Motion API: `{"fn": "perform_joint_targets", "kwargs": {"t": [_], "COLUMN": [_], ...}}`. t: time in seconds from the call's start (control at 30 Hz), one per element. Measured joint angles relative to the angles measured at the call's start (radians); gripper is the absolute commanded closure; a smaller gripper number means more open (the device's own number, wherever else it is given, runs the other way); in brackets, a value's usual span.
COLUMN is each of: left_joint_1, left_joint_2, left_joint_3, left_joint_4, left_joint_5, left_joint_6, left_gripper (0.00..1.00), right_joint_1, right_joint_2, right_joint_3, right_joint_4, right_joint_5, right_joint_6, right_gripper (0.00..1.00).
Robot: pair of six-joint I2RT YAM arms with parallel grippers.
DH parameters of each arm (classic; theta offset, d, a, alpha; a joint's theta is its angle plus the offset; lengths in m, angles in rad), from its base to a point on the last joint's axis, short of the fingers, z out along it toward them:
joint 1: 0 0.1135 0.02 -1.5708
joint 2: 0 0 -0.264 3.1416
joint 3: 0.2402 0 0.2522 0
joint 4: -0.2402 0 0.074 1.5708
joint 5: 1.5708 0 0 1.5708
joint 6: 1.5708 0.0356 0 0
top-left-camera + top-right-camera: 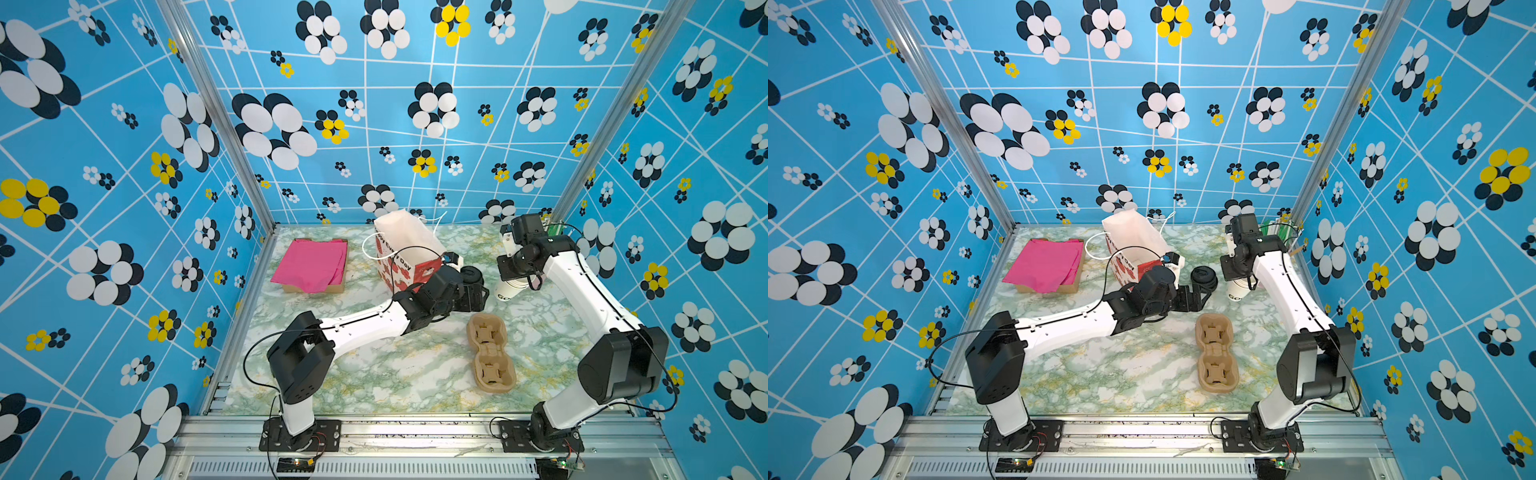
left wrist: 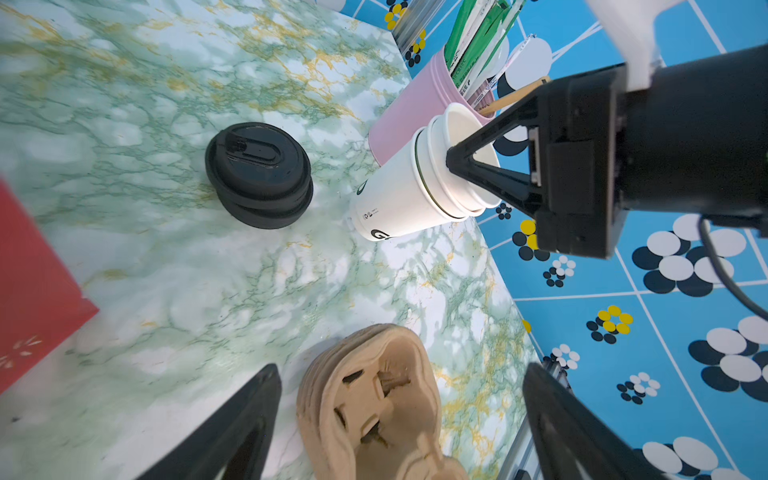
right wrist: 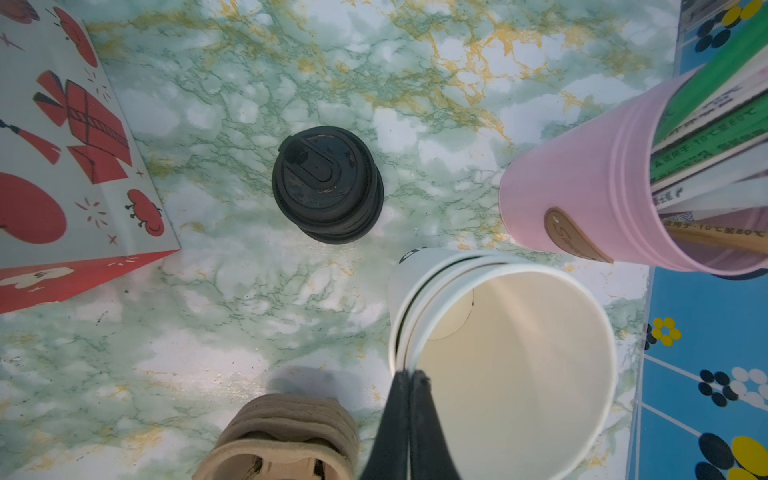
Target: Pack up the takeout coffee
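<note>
Left wrist view: the left tool (image 2: 403, 368) is wide open and holds nothing. Its two black fingers (image 2: 245, 415) stand far apart over the surface (image 2: 166, 249). A stack of brown cup trays (image 2: 374, 407) lies near this tool. A pile of black lids (image 2: 259, 174) lies on the surface a little ahead of it, not touching the fingers.

The right tool (image 3: 409, 376) is shut tight. It pinches the rim of the top cup (image 3: 511, 353). That cup sits inside a stack of white cups (image 2: 399, 195) with black letters on the side. The stack stands on the surface right under the right tool. A pink cup (image 3: 582, 199) full of green and white sticks stands just beside the stack.

In both top views a red and white bag (image 1: 405, 245) (image 1: 1129, 232) stands just beside the left tool's arm. A box of pink sheets (image 1: 309, 266) lies well apart from both tools, past the bag.

I cannot tell where the takeout coffee is. Every white cup that shows is open on top, and the lids lie by themselves.
</note>
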Motion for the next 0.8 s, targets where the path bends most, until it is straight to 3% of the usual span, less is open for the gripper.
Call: {"fn": "perform_joint_targets", "kwargs": {"t": [0.43,0.8], "left_joint_1": [-0.01,-0.003], "left_joint_2": [0.208,0.335], "left_joint_3": [0.178,0.307], "left_joint_4": [0.018,0.045], "left_joint_5": [0.01,0.027], "left_joint_6": [-0.196,-0.268], "left_gripper": [0.1,0.12], "right_joint_1": [-0.001,-0.012], "right_joint_2": [0.0,0.003], "right_joint_3": [0.0,-0.01], "right_joint_4": [-0.001,-0.002], "right_joint_5": [-0.014,-0.037], "right_joint_6": [0.0,0.001], "right_gripper": [1.0,1.0]}}
